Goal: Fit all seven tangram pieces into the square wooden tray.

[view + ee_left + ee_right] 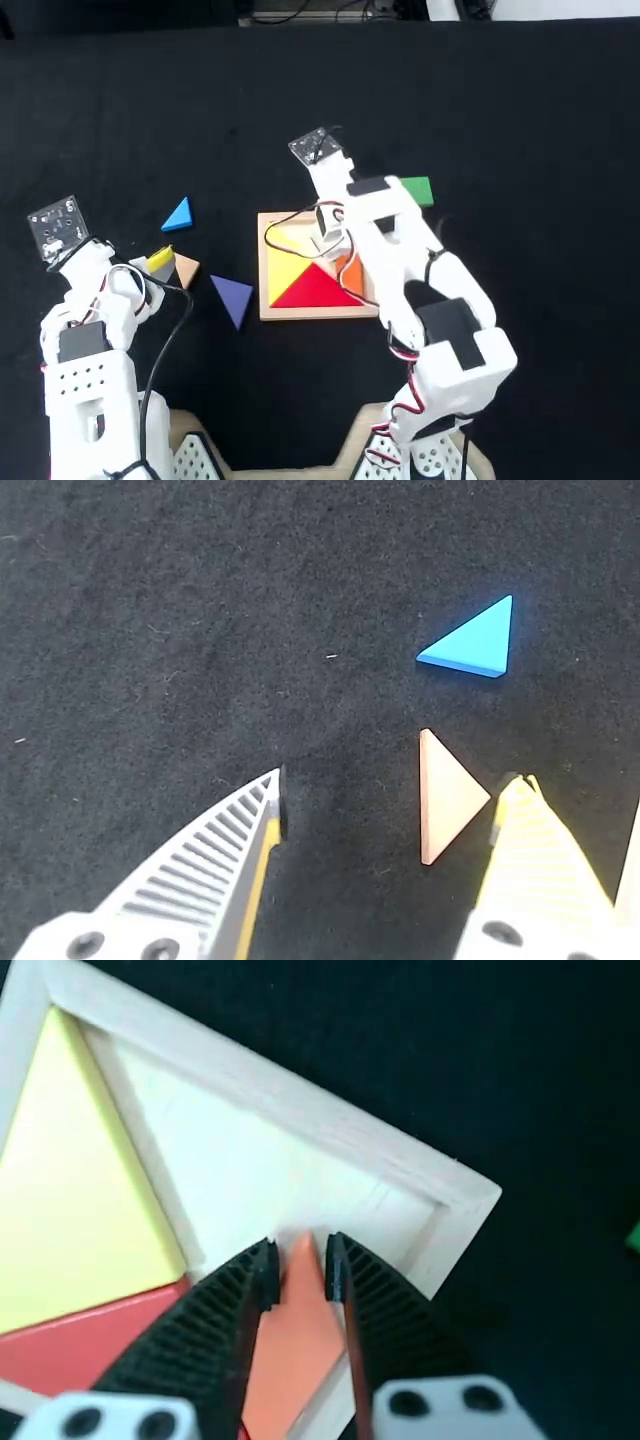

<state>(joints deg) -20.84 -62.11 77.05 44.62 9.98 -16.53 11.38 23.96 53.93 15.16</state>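
At the middle of the black table (500, 100) you have the square wooden tray (263, 300), which already holds a large flat yellow triangle (285, 268) and a large flat red triangle (315, 290) lying edge to edge. Your right hand (298, 1265) is down inside the tray, clenched on the corner of a flat orange piece (300, 1350) that lies beside the red triangle, against the tray's rim. A flat green piece (417, 190) lies on the table just beyond that arm. Over on the other side, your left hand (396, 785) is released and spread wide. A small tan wooden triangle (445, 795) lies between its fingers, close to the yellow one. A small light-blue triangle (475, 640) lies near it, and a purple triangle (233, 298) lies beside the tray.
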